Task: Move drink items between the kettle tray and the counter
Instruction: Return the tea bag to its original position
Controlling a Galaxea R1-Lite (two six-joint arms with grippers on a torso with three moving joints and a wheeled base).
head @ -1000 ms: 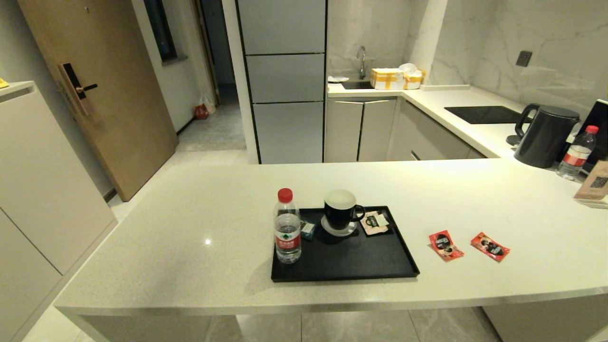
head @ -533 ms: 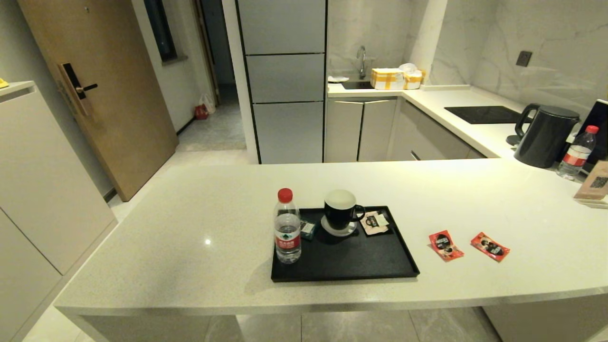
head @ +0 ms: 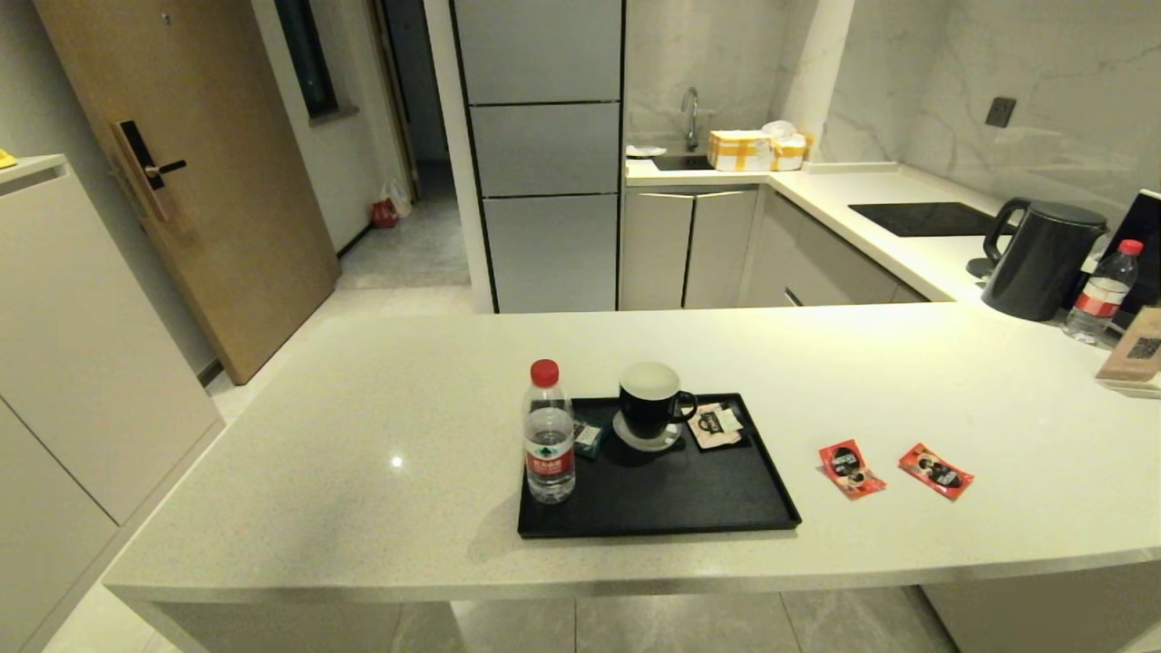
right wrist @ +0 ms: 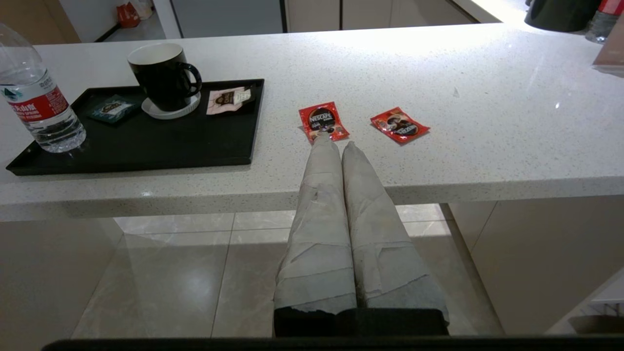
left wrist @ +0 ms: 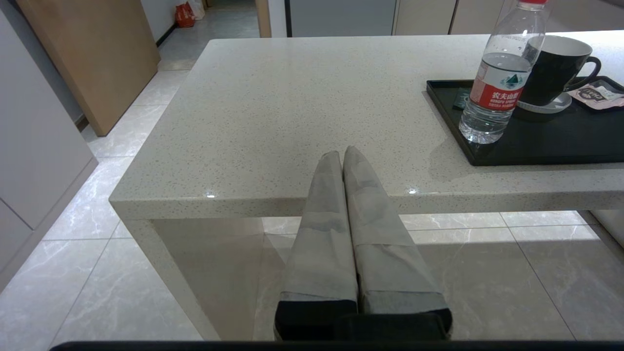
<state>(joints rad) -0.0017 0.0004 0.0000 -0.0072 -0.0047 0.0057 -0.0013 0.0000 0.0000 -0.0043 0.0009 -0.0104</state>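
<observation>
Claws (left (left wrist: 342, 155), right (right wrist: 335, 144)) closed, empty, level, short of counter (head: 363, 435) edge

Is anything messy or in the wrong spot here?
Nothing is spilled or broken. Two red sachets lie loose and crooked on the counter, right of the black tray holding the other drink things.

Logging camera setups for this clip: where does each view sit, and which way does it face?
Head: high, looking down on the counter; no arm shows.
Left wrist: above counter height, shut left gripper facing bare counter.
Right wrist: likewise above counter height, shut right gripper facing red sachets.
All share the black tray.
</observation>
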